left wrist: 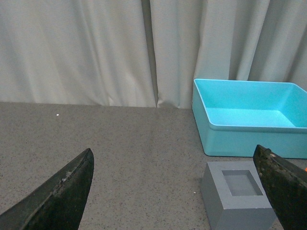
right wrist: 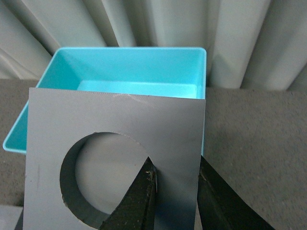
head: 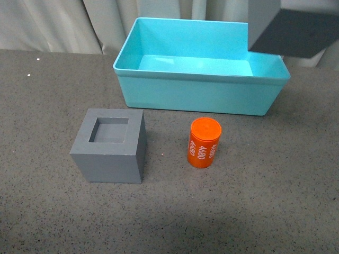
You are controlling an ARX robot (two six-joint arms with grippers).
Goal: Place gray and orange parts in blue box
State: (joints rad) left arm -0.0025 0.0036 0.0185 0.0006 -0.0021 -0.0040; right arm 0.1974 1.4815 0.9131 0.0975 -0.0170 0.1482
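Note:
My right gripper [right wrist: 175, 163] is shut on the gray cube with the round recess [right wrist: 115, 129]; one finger sits inside the recess and the other outside the wall. That cube [head: 294, 26] hangs high above the right end of the blue box [head: 201, 78]. In the right wrist view the blue box [right wrist: 129, 72] lies beneath and beyond it. On the table, the gray cube with the square recess [head: 108, 145] stands left of the upright orange cylinder [head: 204, 143], both in front of the box. My left gripper [left wrist: 172, 191] is open, the square-recess cube [left wrist: 235, 196] near one finger.
A dark speckled tabletop [head: 265, 206] carries everything. A pale curtain [left wrist: 96, 48] hangs behind the table and the box. The blue box [left wrist: 249, 120] shows nothing inside it in any view.

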